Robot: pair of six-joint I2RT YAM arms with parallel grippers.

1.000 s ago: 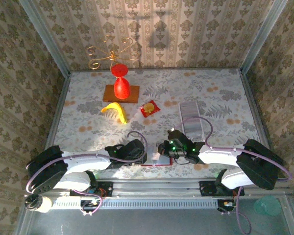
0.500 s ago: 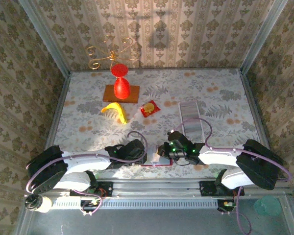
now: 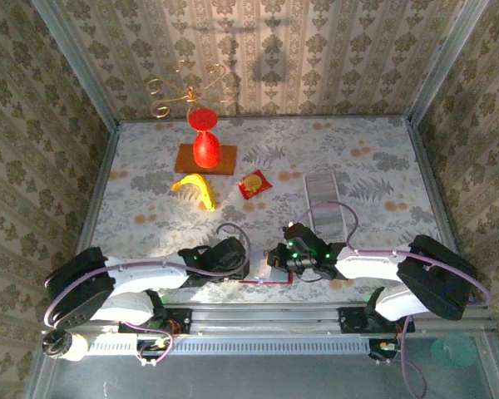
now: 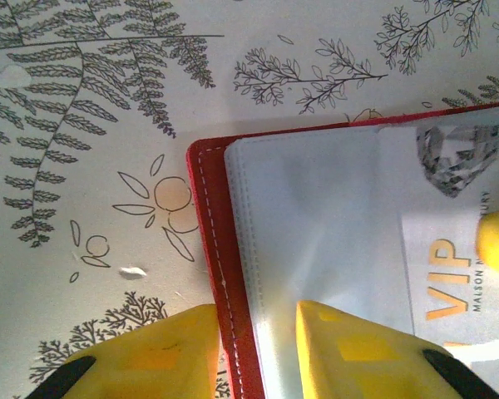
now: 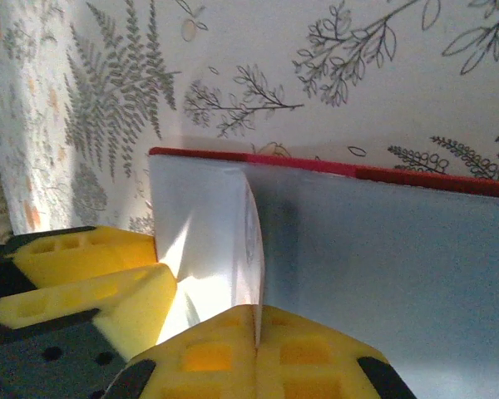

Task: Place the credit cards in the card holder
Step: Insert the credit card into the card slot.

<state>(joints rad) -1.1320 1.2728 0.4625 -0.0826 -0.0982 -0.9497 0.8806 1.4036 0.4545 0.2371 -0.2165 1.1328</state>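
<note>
The card holder [image 4: 212,241] lies open at the table's near edge, a dark-red rim around a pale inside [image 5: 382,266]. From above it shows as a red strip [image 3: 263,281] between the arms. My left gripper [image 4: 258,320] straddles its left edge, with the red border loose between the yellow fingers. My right gripper [image 5: 256,320] is shut on a credit card [image 5: 208,224] that stands on edge over the pale inside. The same "VIP" card [image 4: 449,249] reaches in from the right in the left wrist view. A pale slatted rack lies farther back on the right.
A red sachet with a yellow circle [image 3: 254,184] lies mid-table. A banana [image 3: 196,189] is to its left, and a red vase [image 3: 205,141] stands on a brown board [image 3: 224,160] behind it. A gold wire stand [image 3: 183,93] is at the back wall.
The right wrist has shifted slightly toward the near edge with its card. The left arm and the card holder have stayed put.
</note>
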